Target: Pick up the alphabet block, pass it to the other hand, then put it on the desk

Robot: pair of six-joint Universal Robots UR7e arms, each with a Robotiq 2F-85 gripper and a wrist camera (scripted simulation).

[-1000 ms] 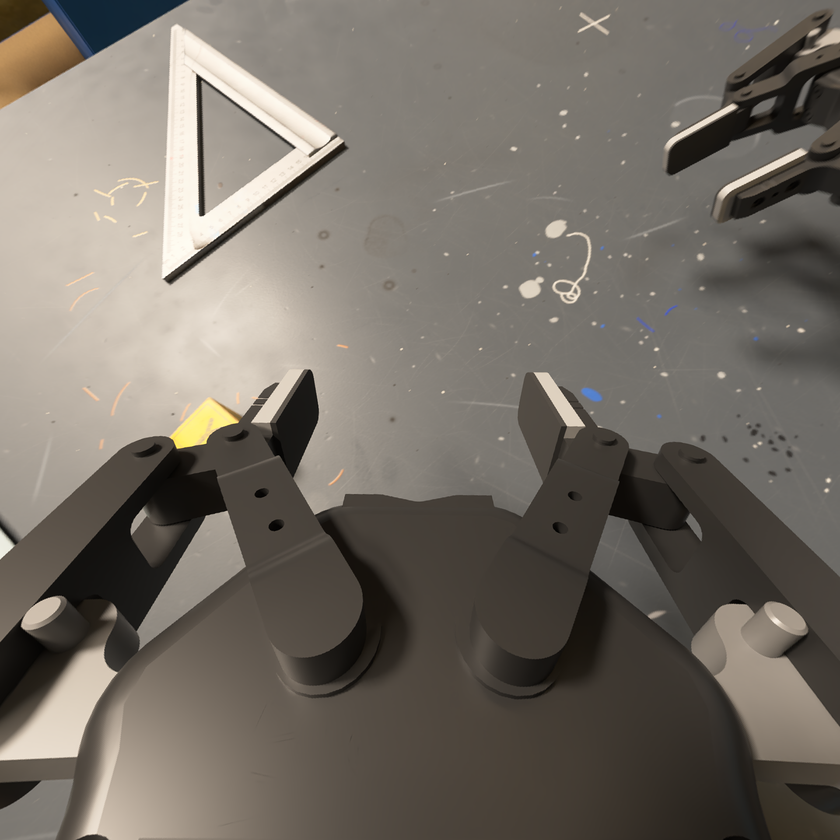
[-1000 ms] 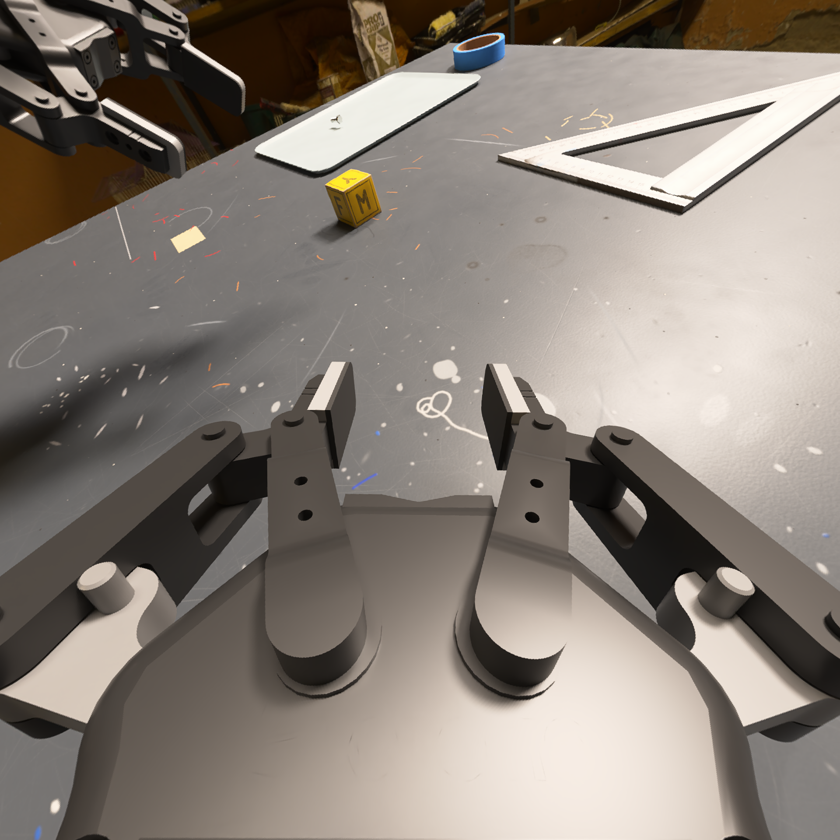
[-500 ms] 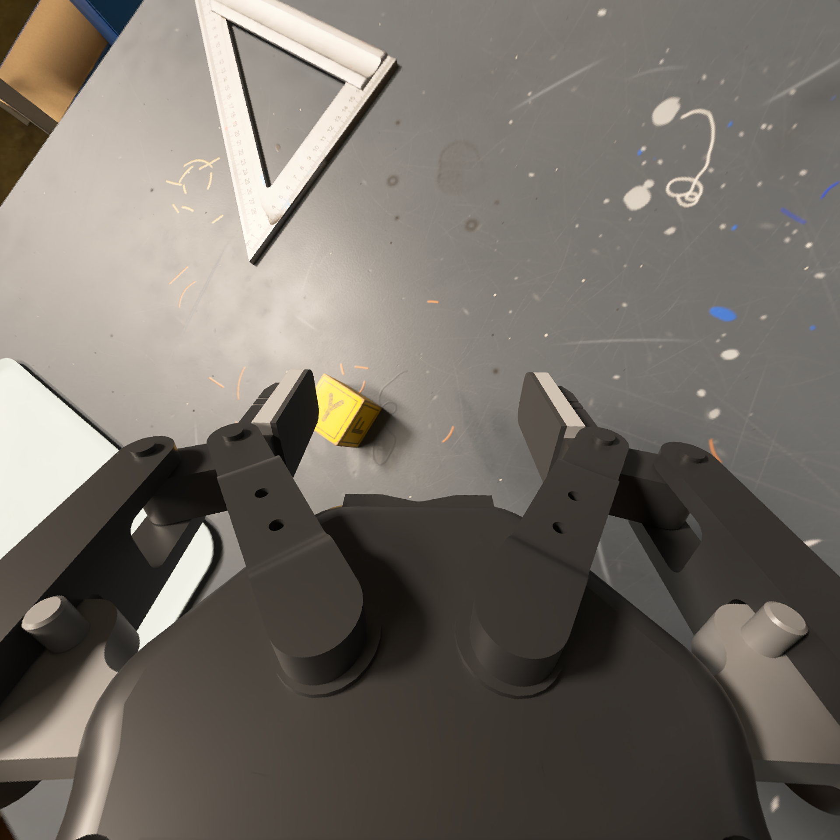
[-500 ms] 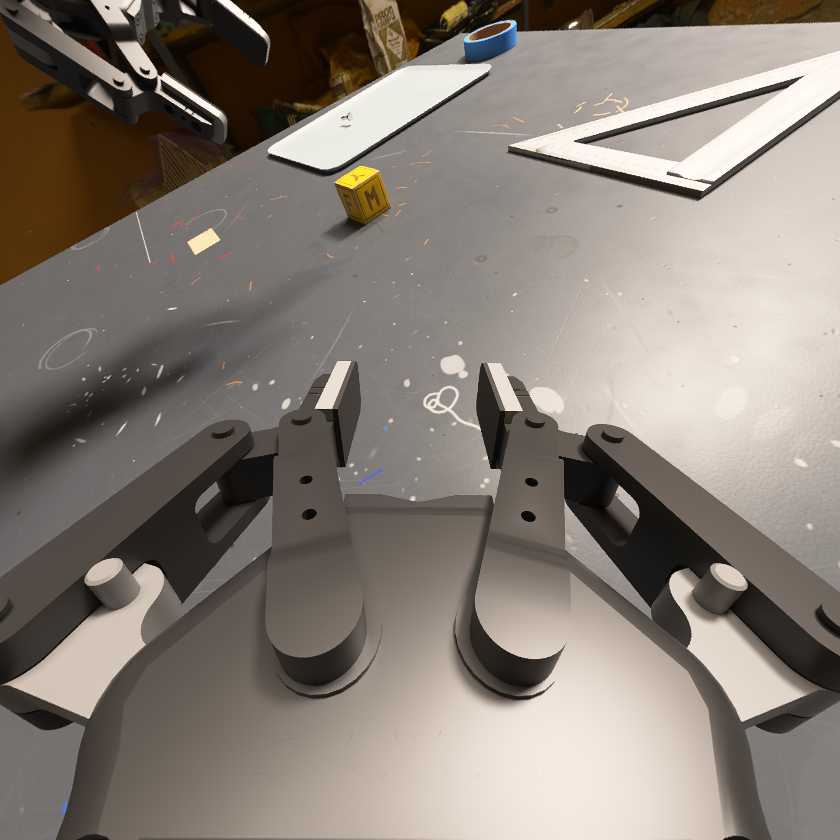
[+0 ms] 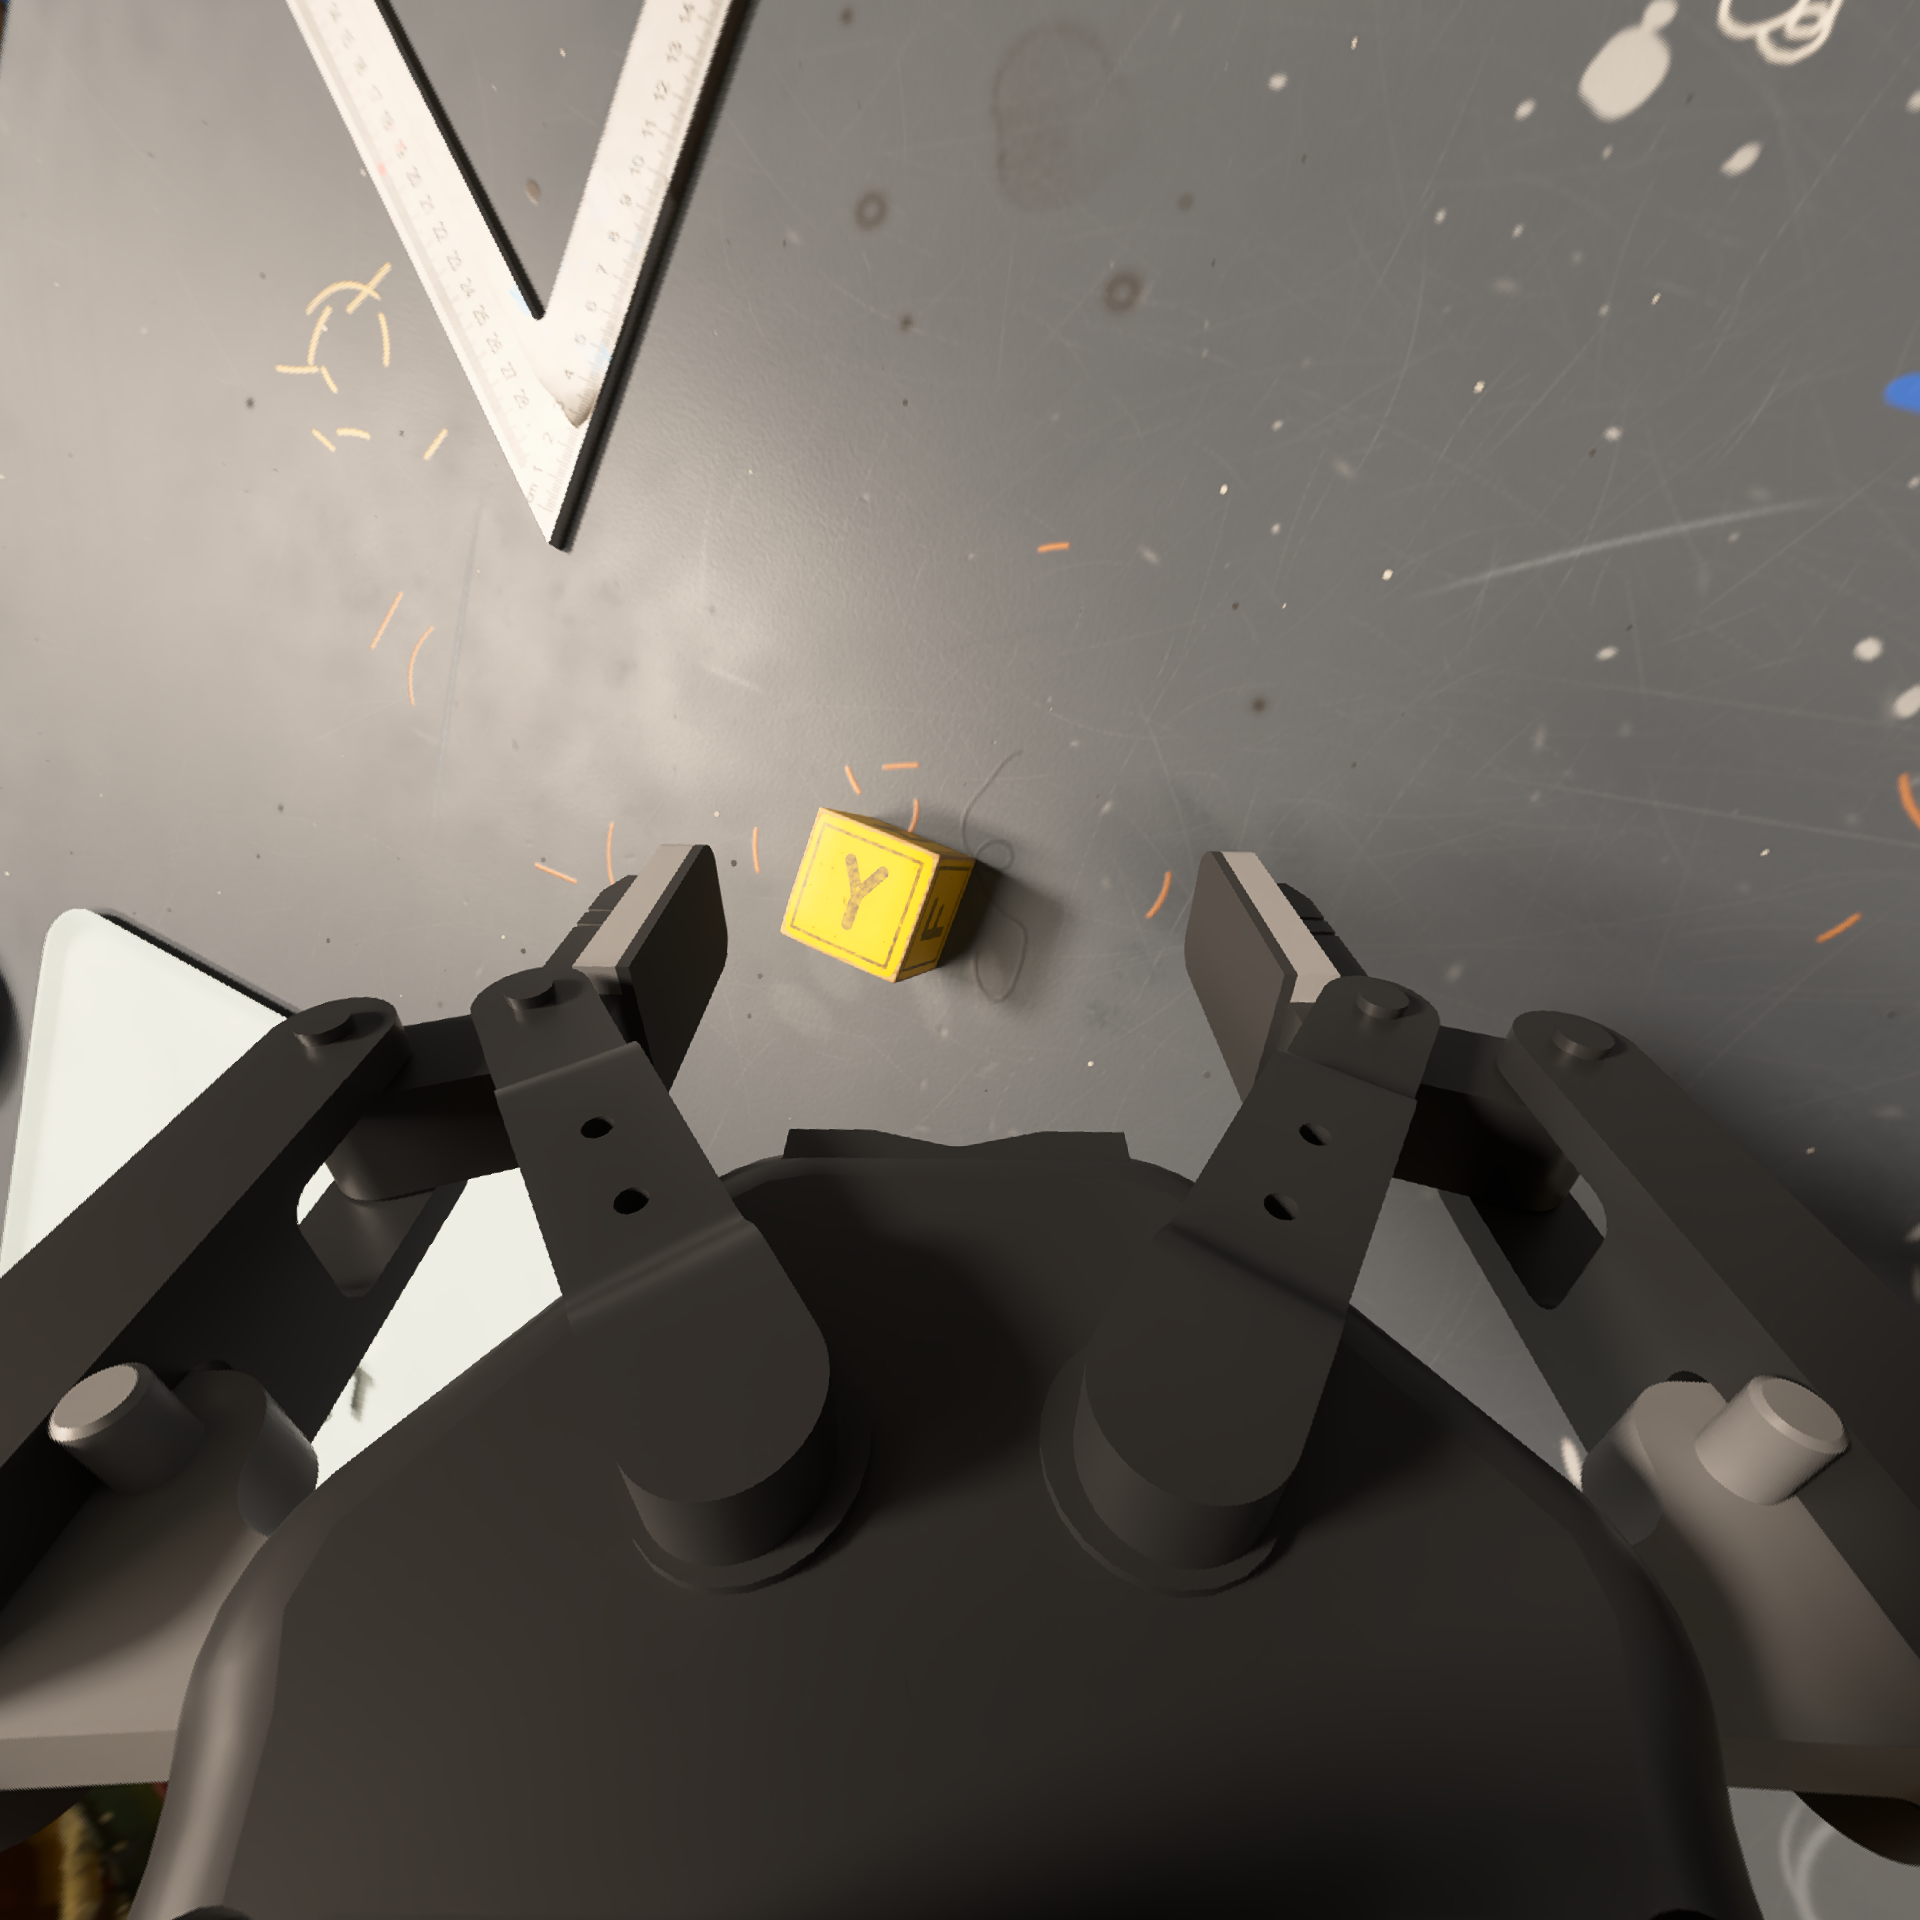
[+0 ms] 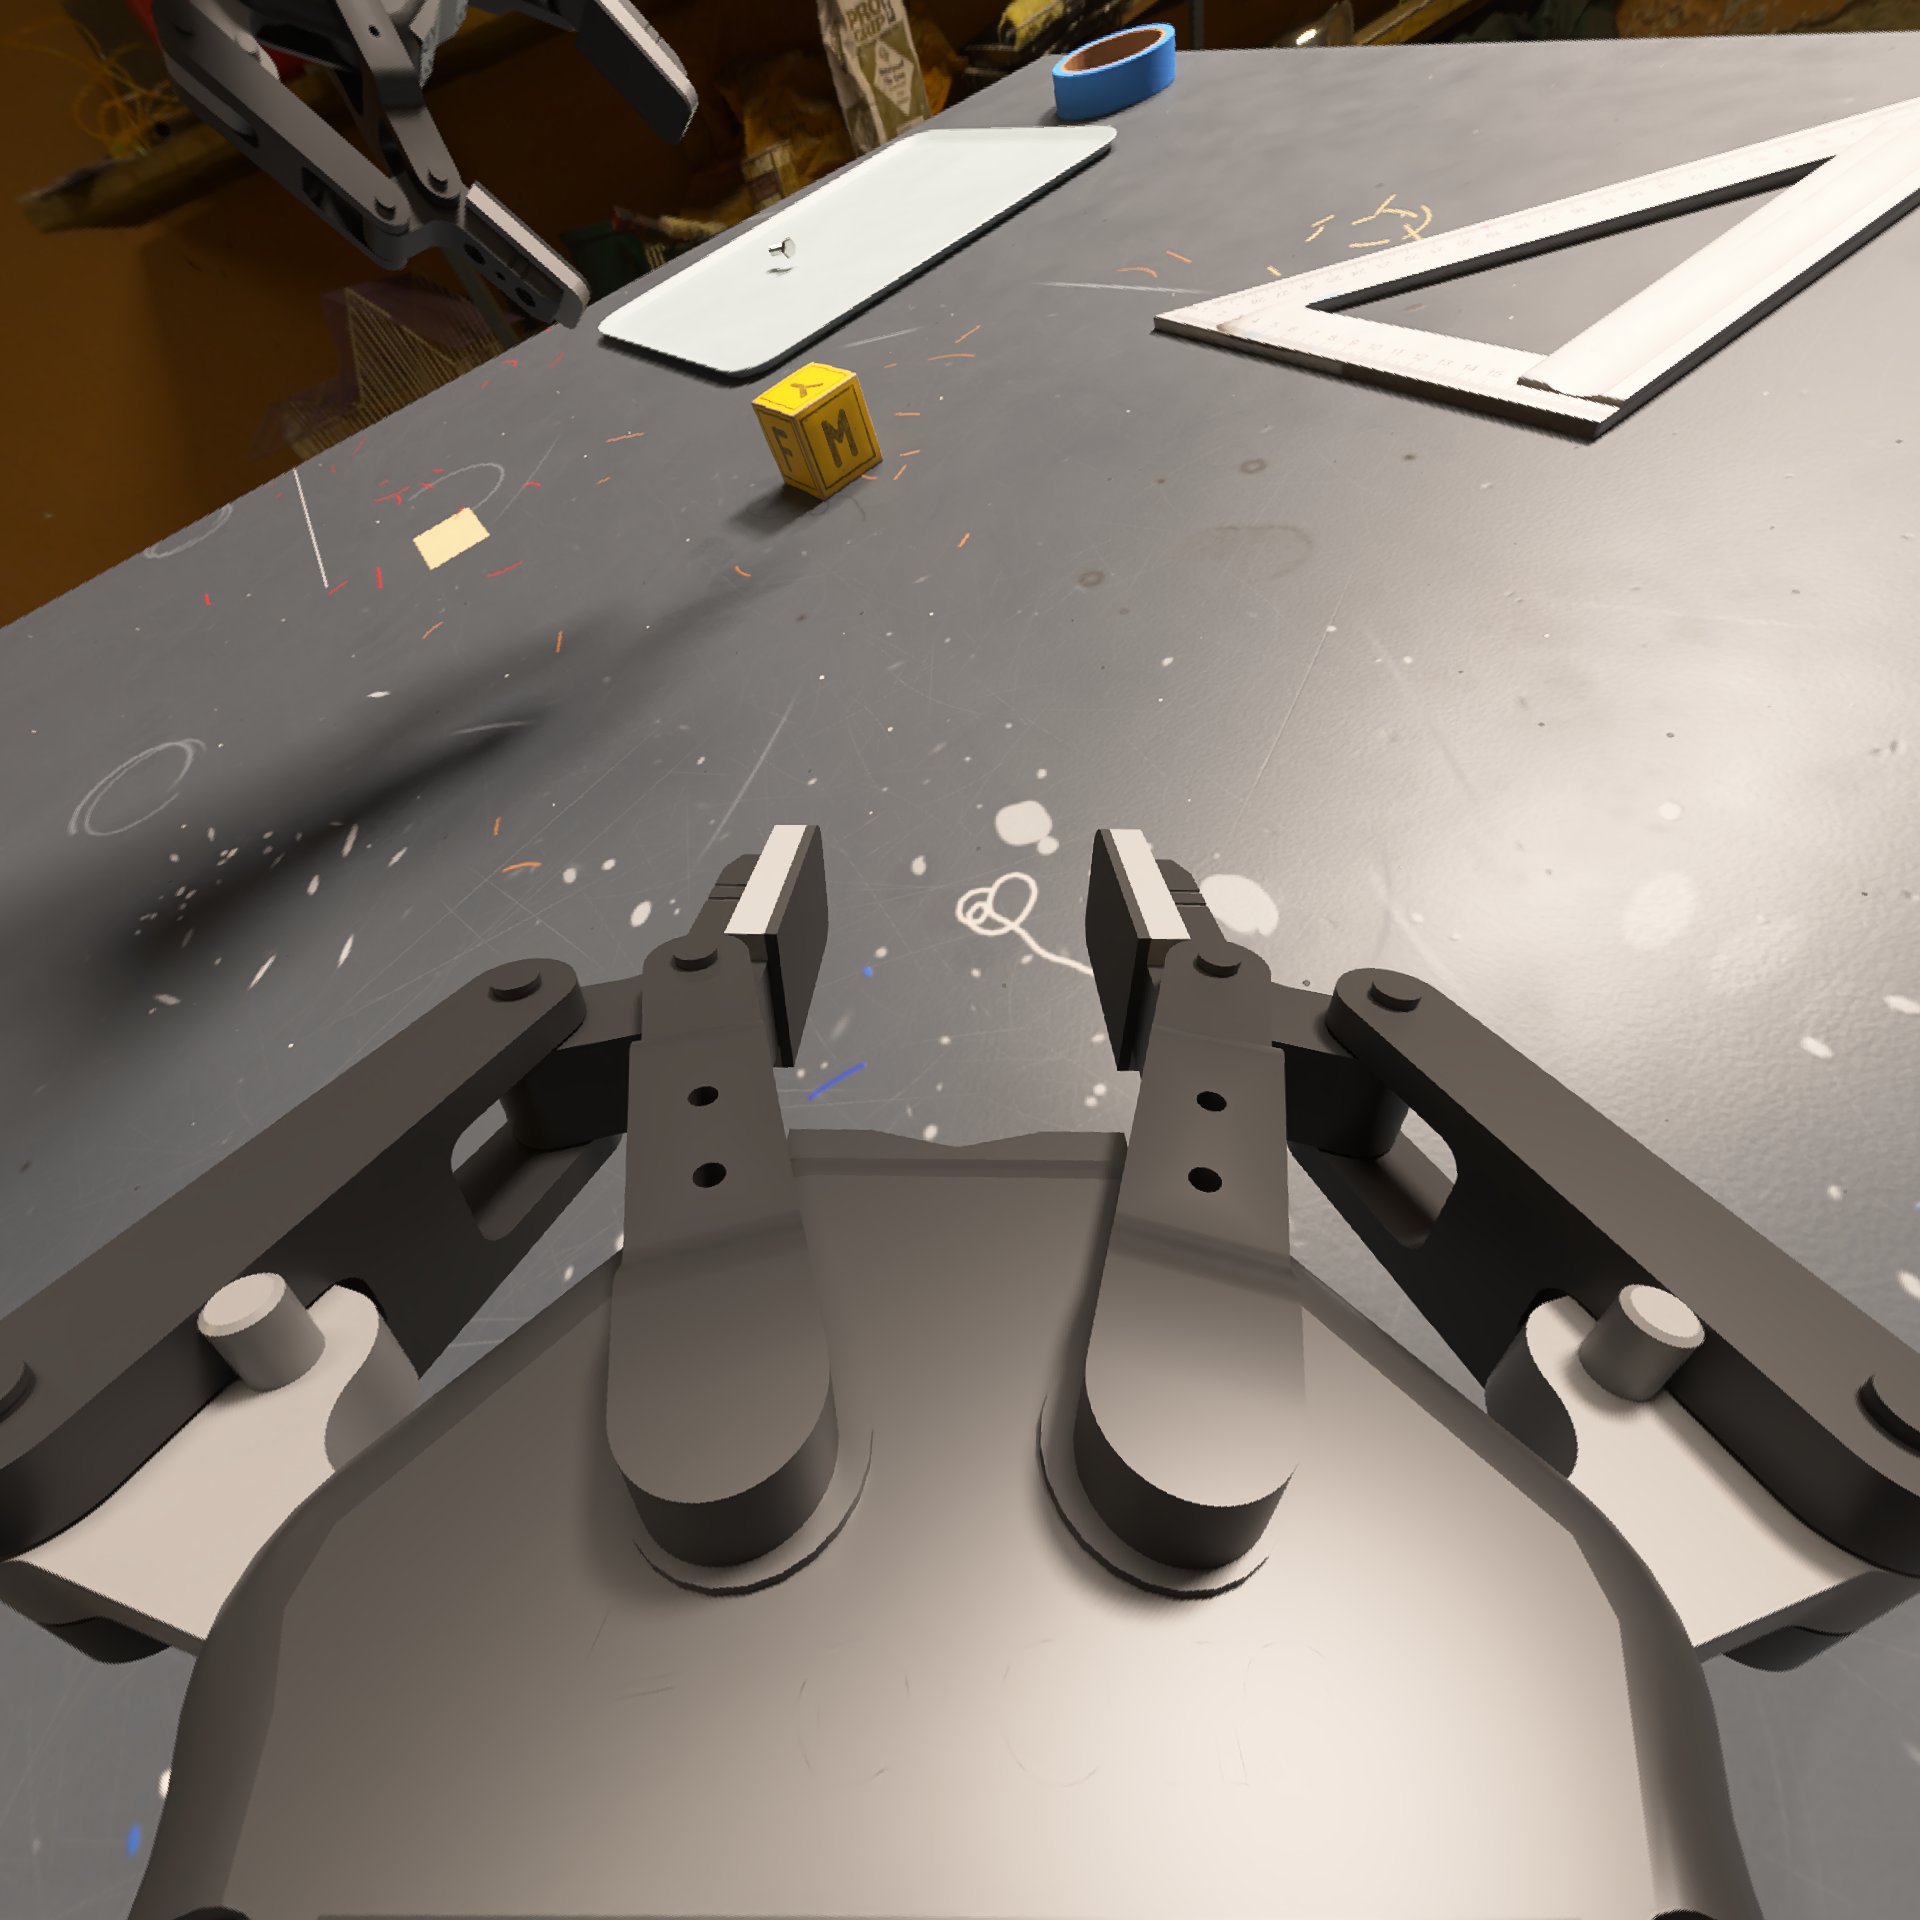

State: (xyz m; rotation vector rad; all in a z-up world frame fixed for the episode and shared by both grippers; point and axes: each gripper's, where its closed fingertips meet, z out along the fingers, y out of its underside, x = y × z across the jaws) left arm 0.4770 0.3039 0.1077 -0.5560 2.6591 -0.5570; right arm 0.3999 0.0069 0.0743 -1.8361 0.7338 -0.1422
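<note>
The left gripper [image 5: 954, 914] is held above the grey desk [image 5: 1351, 644] with its fingers spread wide and nothing between the pads. The yellow alphabet block [image 5: 878, 896] is seen resting on the desk below, in the gap between the two fingers, nearer the left-hand finger [image 5: 670, 935] than the right-hand one [image 5: 1242, 951] and touched by neither. One of its lettered faces is turned upward toward the camera, and the block is rotated slightly against the line of the fingers. Beyond the fingertips, up and to the left, the corner of a white triangular ruler [image 5: 551, 343] is seen lying flat on the desk, well apart from the block. A pale flat tray [image 5: 135, 1060] is partly hidden behind the left-hand finger linkage. In the right wrist view, the right gripper [image 6: 954, 914] is shown released as well, its fingers parted over a paint-speckled stretch of desk and gripping nothing. The block [image 6: 819, 429] is seen far ahead of these fingertips, slightly to their left, just beside the near end of the tray [image 6: 862, 234]. The left gripper [image 6: 582, 177] is seen hanging above and to the left of the block. A roll of blue tape [image 6: 1114, 64] lies farther off, beyond the tray, and the triangular ruler [image 6: 1558, 291] lies ahead to the right.
</note>
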